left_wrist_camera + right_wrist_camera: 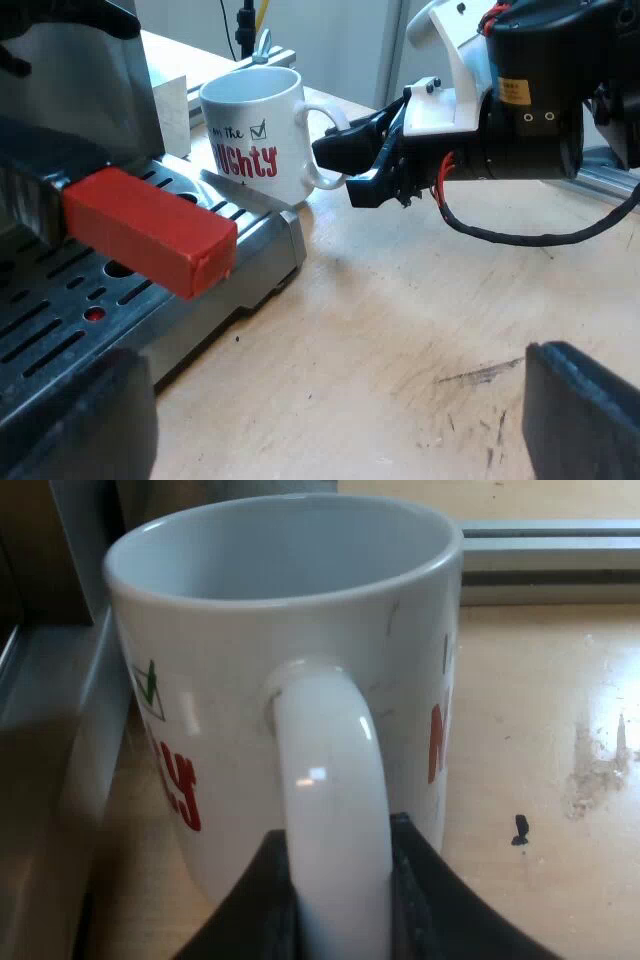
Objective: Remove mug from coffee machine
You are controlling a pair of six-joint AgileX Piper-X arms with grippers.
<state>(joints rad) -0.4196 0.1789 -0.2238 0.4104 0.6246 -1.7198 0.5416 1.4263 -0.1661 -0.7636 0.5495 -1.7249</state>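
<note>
R tool (340, 885) clamping mug (280, 660) by handle, fingers pressing both its sides | mug held slightly tilted just ahead, beside machine's drip tray (265, 235) | L tool (330, 420) gaping wide, holding nothing, hovering over tabletop (400, 330)

Two wrist views, shared mug (250, 140)

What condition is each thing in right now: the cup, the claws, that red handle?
Mug: held slightly tilted just above the wooden table, beside the machine.
Right gripper: shut on the mug's handle.
Left gripper: open, holding nothing.
Holder handle: locked into the machine's front, red end sticking out.
</note>
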